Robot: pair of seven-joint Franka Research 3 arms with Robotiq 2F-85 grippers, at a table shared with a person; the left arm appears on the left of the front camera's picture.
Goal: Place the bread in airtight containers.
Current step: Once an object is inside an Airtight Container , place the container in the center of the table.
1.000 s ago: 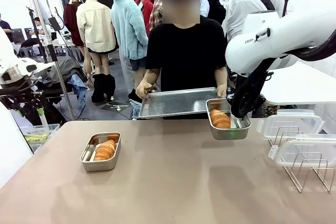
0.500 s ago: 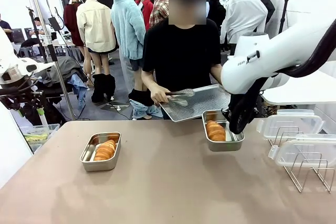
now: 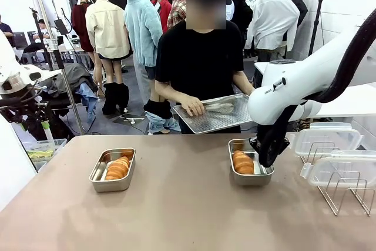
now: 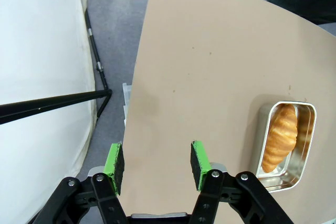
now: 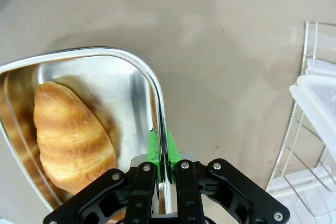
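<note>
— Well, what do your pincers have, starting close in?

— My right gripper (image 5: 163, 163) is pinched tight on the side wall of the right tin (image 5: 137, 61), with one green pad (image 5: 153, 148) inside the wall and the other outside. A bread roll (image 5: 71, 137) lies in that tin, just beside the grip. My left gripper (image 4: 156, 158) stands partly spread with nothing between its pads, above an edge of the table (image 4: 210, 77).

— And the other bread (image 3: 117, 167)?

— It lies in the left tin (image 3: 98, 176), which sits lidless on the table's left half, well apart from the right tin. From the front, the right tin is low over the table's right half. I cannot tell whether its bottom touches.

— Farther right?

— Clear lids (image 3: 329, 139) rest on a wire rack (image 3: 346, 195) at the table's right edge.

— And beyond?

— A person stands at the far side, holding a flat steel tray (image 3: 235, 116), with one hand (image 3: 192, 107) at the tongs (image 3: 217, 107) that lie on it.
</note>
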